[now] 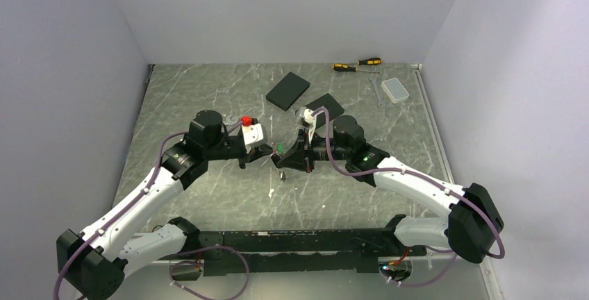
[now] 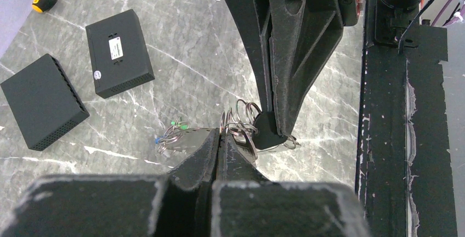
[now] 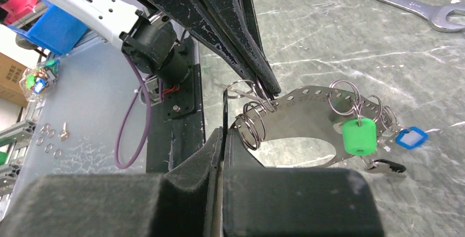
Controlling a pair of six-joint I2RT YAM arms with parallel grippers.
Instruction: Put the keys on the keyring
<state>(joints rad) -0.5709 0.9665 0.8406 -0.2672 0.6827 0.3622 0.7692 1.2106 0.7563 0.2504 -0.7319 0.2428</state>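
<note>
Here, the keyring [image 3: 307,101], a flat, perforated grey metal loop, is being held well above the middle of the marbled grey table [image 1: 208,98], between the two arms, which are meeting tip to tip. The jaws of the left gripper [image 3: 268,90] are being kept fully closed, pinched on the front end of the loop. The jaws of the right gripper [image 2: 270,130] are likewise being pressed together with no gap showing, right at a cluster of small wire rings [image 3: 251,127] threaded on that same end. Exactly what is being nipped between them cannot be told. The two grippers are being held almost touching.

Several keys [image 3: 384,165] are being carried on the back part of the loop, hanging from small rings, among them a green-headed key [image 3: 359,136] and, just beside it, a blue-headed key [image 3: 411,138].

Farther back on the table, two black boxes [image 1: 287,90] are being left lying flat and near each other. At the far edge, a pair of yellow-and-black screwdrivers [image 1: 358,65] is being seen, with a clear lidded box [image 1: 397,89] to the right of them and a silver wrench [image 3: 406,6] beside that. A small pale item [image 1: 269,192], too small to be identified, is lying on the table nearer the arm bases.
</note>
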